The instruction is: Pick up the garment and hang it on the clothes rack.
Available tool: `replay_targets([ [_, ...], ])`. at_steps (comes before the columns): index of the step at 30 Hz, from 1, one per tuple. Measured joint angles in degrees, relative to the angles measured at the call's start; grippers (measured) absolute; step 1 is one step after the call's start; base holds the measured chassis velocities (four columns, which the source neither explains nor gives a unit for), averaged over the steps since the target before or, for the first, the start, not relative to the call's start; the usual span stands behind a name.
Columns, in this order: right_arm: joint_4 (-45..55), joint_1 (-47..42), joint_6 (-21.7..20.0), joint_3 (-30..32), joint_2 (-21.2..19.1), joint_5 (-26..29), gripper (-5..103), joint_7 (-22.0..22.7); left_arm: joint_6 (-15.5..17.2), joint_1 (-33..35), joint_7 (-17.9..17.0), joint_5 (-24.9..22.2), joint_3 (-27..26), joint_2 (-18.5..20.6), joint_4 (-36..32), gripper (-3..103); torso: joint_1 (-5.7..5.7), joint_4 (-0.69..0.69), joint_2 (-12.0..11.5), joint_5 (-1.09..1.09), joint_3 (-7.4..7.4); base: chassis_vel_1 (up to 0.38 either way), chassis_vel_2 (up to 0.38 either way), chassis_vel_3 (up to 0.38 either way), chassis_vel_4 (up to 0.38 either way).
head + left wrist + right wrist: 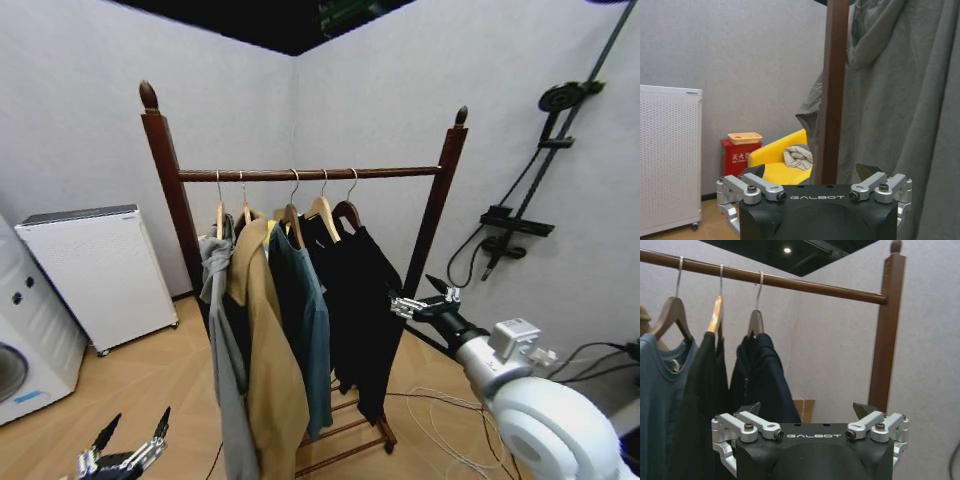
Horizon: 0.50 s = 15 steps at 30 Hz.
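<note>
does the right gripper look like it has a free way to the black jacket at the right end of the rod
Probably yes. The right gripper hangs open beside the rack's right post, level with the garment, with no other clothes between them. The post stands close, so its approach is narrow.

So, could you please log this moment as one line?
garment: hanging on clothes rack | right gripper: open, beside it | left gripper: open, low

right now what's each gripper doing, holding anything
Left gripper: open, empty, low by the rack's left post.
Right gripper: open, empty, raised beside the black garment hanging at the rod's right end.
</note>
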Motion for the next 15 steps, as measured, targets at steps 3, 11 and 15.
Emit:
replay_targets([
  [3, -0.08, -0.57, 0.0, 0.05, 0.08, 0.08, 100, 0.29, 0.0, 0.0, 0.0, 0.0, 0.0, 0.0, 0.0, 100, 0.01, 0.01, 0.0, 0.01, 0.0, -0.025, -0.179, -0.144, -0.032],
  [11, -0.16, -1.93, 0.14, 0.61, 0.47, 0.12, 100, 0.39, 0.0, 0.0, 0.02, 0.0, 0.0, 0.0, 0.0, 100, 0.02, -0.02, 0.0, 0.0, 0.01, 0.016, -0.248, -0.243, 0.008],
  [15, -0.18, -3.0, 0.33, 1.55, 0.6, 0.19, 100, 0.39, 0.0, 0.0, 0.0, 0.0, 0.0, 0.0, 0.0, 100, 0.0, 0.0, 0.0, -0.02, 0.0, 0.047, -0.324, -0.319, 0.063],
])
